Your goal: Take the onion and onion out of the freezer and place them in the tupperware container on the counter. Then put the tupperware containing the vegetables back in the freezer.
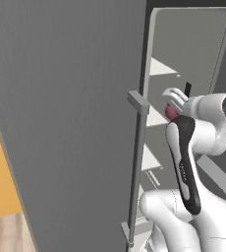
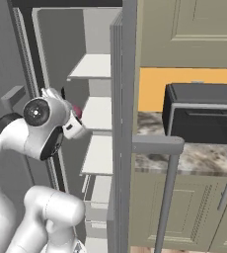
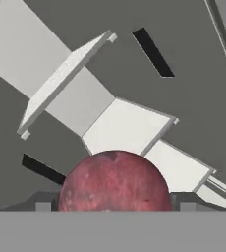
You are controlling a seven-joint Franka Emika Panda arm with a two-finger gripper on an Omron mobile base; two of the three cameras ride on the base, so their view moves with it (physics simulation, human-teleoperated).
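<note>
So the freezer (image 1: 66, 123) is seen with its door swung open, long grey bar handle (image 1: 136, 167) facing the cameras, and the pale inside with white shelves (image 2: 98, 112) is visible past it. The arm is reached into the opening, and the gripper (image 1: 176, 98) is seen at about the height of the middle shelf.

A dull pinkish-red onion (image 3: 115, 181) is sat right between the jaws in the hand view, filling the space at the bottom of that picture, with the two dark finger tips (image 3: 42, 203) poking out on either side of it. The jaws are spread wide around it. Whether the pads are actually pressed on the onion can't be told, since the contact spots are hidden behind the ball itself. From the left base view a bit of that same red is spotted tucked just under the white hand, near the shelf edge; in the right base view it's a small red patch just beside the hand, on its far side.

Off to the right, the marbled counter (image 2: 204, 158) is seen on top of beige cabinets (image 2: 184, 212), with a boxy black toaster oven (image 2: 202, 112) parked on it.
</note>
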